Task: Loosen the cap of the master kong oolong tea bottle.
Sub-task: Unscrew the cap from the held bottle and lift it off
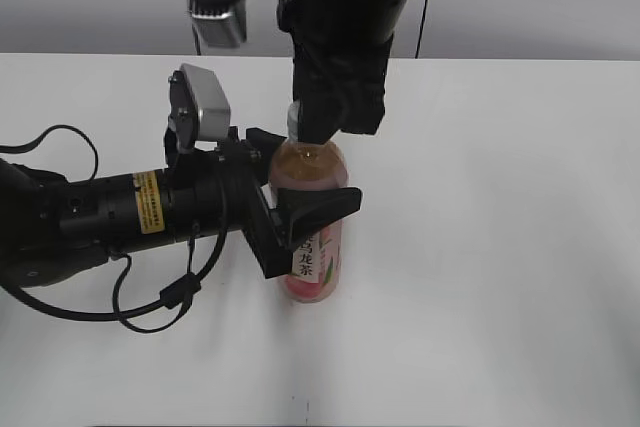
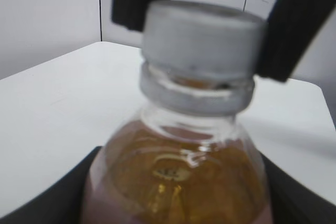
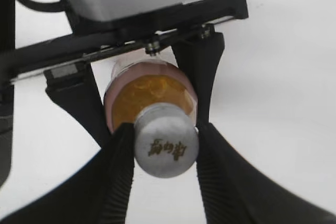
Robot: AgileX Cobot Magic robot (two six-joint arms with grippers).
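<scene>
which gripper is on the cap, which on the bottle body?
The right gripper, coming from above, pinches the cap. The left gripper, reaching in sideways, clamps the master kong oolong tea bottle around its body.

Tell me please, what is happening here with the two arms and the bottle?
The left gripper clamps the body of the master kong oolong tea bottle, holding it upright on the white table. The right gripper comes from above and its fingers are closed on the cap. The cap sits on the neck, seemingly not yet off.
</scene>
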